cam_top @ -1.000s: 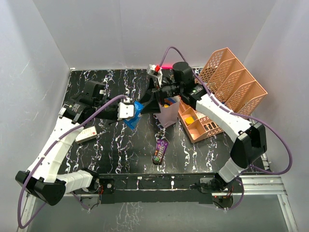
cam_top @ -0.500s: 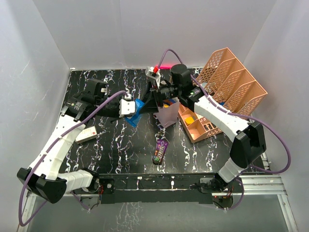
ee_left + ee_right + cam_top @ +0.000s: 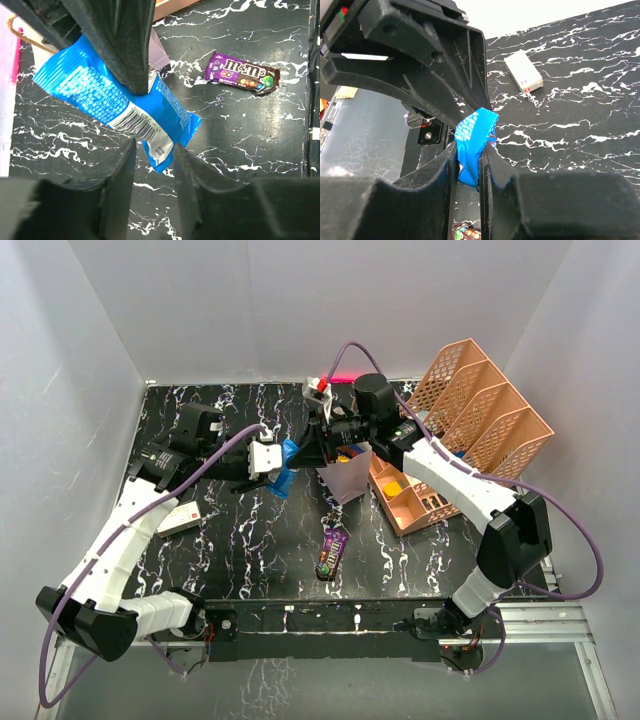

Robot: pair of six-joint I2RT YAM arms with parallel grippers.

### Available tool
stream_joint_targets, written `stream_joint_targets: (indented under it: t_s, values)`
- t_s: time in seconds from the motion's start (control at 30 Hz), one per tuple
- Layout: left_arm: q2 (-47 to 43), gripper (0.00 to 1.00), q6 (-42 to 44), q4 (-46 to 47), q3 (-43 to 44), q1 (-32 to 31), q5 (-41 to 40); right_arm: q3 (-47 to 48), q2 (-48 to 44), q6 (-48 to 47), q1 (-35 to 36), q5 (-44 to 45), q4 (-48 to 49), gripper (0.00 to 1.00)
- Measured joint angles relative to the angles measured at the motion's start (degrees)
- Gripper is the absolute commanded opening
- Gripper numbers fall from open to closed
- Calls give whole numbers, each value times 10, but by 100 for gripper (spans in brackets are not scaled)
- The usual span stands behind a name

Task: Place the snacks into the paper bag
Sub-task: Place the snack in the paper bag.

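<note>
Your right gripper (image 3: 468, 151) pinches the blue packet (image 3: 100, 95). The left gripper (image 3: 155, 147) is spread loosely round its end. The arm hides the mouth of the paper bag (image 3: 348, 481).

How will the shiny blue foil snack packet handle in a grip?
Probably floppy: the shiny blue foil packet creases and bends where pinched. Its glossy film looks slippery. Likely light, being thin and flat.

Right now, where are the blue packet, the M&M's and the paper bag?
blue packet (image 3: 85, 90): left wrist view, on its printed blue face.
M&M's (image 3: 243, 77): left wrist view, middle of the purple wrapper.
paper bag (image 3: 348, 482): top view, on its pale front wall.
</note>
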Motion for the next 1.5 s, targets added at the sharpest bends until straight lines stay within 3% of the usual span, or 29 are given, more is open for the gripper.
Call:
stream_joint_targets:
  t_s: [0.23, 0.53, 0.93, 1.5]
  values:
    - [-14, 53, -42, 27, -7, 13, -33, 0, -38, -25, -26, 20, -34, 17]
    - [-22, 64, -94, 66, -43, 53, -68, 21, -132, -49, -118, 50, -74, 18]
    - [-22, 68, -133, 106, -66, 62, -105, 54, -147, -156, -150, 236, -152, 18]
    - [-24, 69, -136, 113, -73, 66, -106, 53, -47, -167, -117, 261, -179, 17]
